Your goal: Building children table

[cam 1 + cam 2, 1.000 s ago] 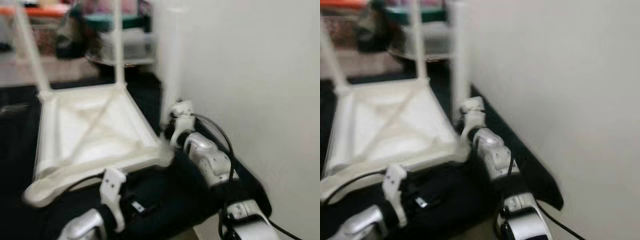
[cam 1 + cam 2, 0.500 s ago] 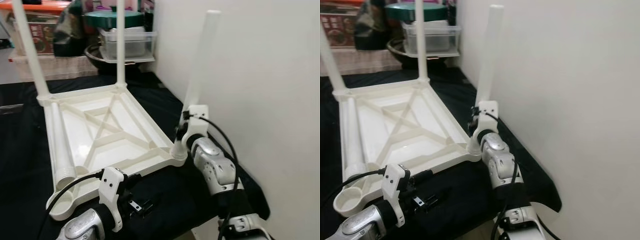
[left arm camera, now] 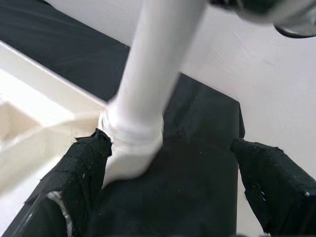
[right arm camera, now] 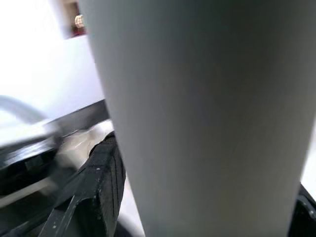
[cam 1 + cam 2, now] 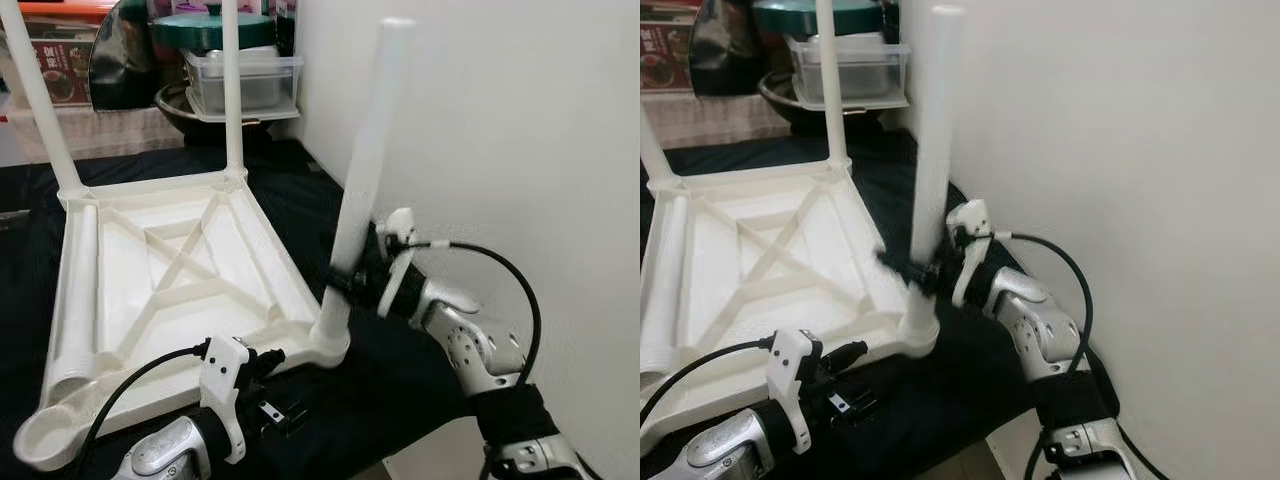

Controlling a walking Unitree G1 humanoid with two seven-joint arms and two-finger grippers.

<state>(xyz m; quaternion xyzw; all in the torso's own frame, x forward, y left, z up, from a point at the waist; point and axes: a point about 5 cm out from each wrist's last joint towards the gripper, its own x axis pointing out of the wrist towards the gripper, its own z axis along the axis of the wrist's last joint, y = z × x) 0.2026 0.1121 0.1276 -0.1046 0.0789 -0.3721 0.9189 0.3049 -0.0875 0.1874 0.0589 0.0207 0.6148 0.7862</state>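
Black cloth (image 5: 300,190) covers the work surface, which runs along a plain white wall (image 5: 520,130); shelves behind hold a clear plastic tub (image 5: 243,80) and a teal lid (image 5: 212,30).

On the cloth lies the upturned white plastic children's table top (image 5: 170,280), its ribbed underside facing up. Two white tubular legs (image 5: 231,90) stand in its far corner sockets. A loose white tube (image 5: 72,310) lies along the table top's left edge, and the near-left corner socket (image 5: 50,440) is empty.

At the near-right corner, a third white tubular leg (image 5: 360,170) rises from its socket, leaning slightly toward the wall. The right gripper (image 5: 352,283) is clenched on this leg low down, just above the socket. In the right wrist view the leg (image 4: 197,113) sits against one black finger (image 4: 101,182).

The left gripper (image 5: 275,412) hovers low near the same corner, grasping nothing. In its wrist view the two fingers (image 3: 84,168) are spread wide, one just short of the socket base.

The leg looks not fully seated. Pushing while it tilts could jam it or pop it out of the socket. With nothing bracing the light table top, a sideways push could slide it across the cloth.
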